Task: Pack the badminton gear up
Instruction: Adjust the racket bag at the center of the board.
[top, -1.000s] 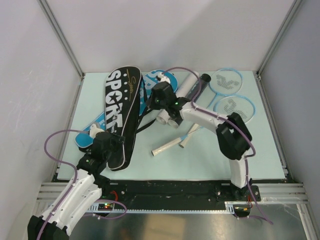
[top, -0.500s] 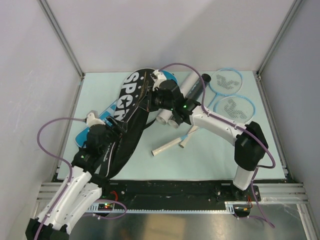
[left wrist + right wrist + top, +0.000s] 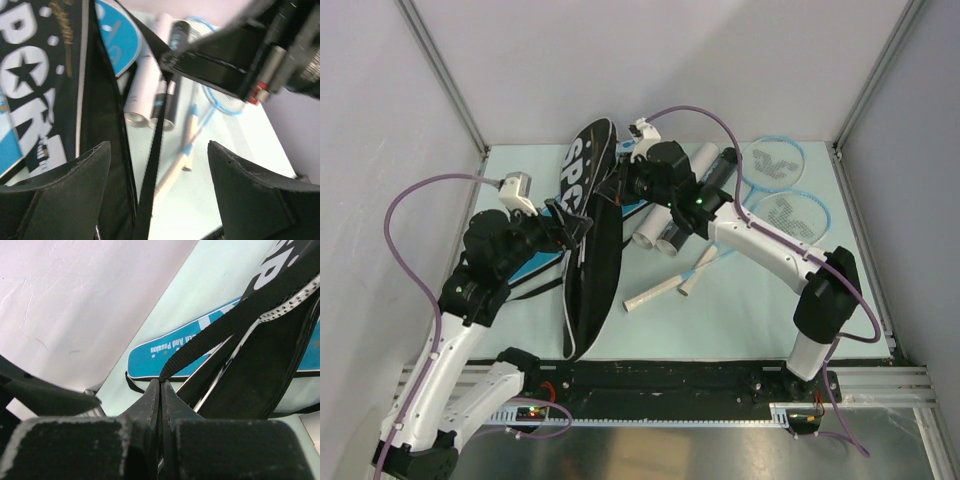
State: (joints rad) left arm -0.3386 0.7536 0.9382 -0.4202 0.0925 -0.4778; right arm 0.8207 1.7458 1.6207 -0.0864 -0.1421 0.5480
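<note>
While the right claw (image 3: 621, 187) clamps the strap of the black racket-shaped SPORT cover (image 3: 583, 288), which runs from the table's (image 3: 750, 312) far edge to its near edge, the left claw (image 3: 570, 226) gapes wide at its middle.

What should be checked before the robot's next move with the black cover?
1. Right gripper clamped on the strap: ok, fingers shut on it.
2. Left gripper holding the black cover: not ok, fingers wide apart.
3. Cover unzipped for packing: cannot tell.
4. Rackets free to pick: ok, heads lie uncovered.
5. White tube and black tube clear of the cover: cannot tell; they lie close beside it.
6. Blue cover free: not ok, the black cover stands over it.
</note>
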